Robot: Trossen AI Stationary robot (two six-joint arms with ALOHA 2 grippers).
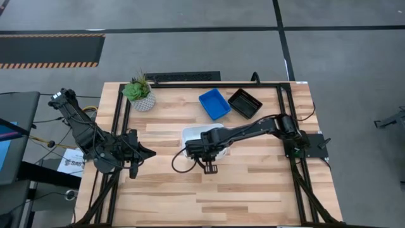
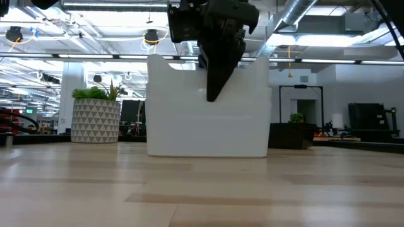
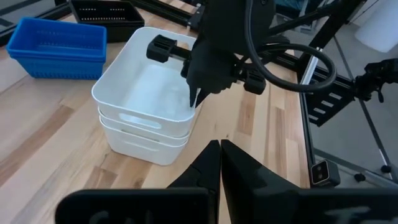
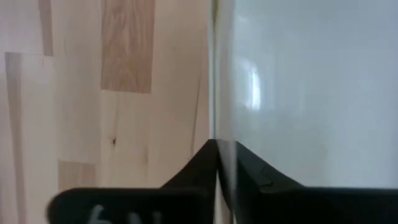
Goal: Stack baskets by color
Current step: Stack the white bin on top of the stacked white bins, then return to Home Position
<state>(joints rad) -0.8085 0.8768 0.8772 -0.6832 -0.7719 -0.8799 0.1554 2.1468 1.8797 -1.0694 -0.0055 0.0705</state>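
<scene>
A stack of white baskets [image 1: 196, 134] [image 2: 189, 126] [image 3: 146, 93] stands mid-table, its bottom on the wood, the top one nested in those below. My right gripper [image 1: 205, 155] [image 2: 213, 94] [image 3: 194, 102] [image 4: 225, 149] points down over the stack's near wall and is shut on the top basket. A blue basket [image 1: 214, 104] [image 3: 59, 46] and a black basket [image 1: 245, 102] [image 3: 102, 12] lie side by side at the far edge. My left gripper [image 1: 149, 152] [image 3: 219, 149] waits shut at the table's left side, holding nothing. My right gripper has the top white basket's near wall [image 4: 225, 93] at its rim, about midway along, with one finger inside the basket and one [image 2: 218, 75] outside. The fingers come from above, pointing down. The basket sits level, nested in the stack.
A green plant in a white patterned pot [image 1: 140, 93] [image 2: 95, 113] stands at the far left corner. A black frame [image 1: 278, 95] runs along the table's far, left and right sides. Bare wood [image 1: 221, 196] lies toward the near edge.
</scene>
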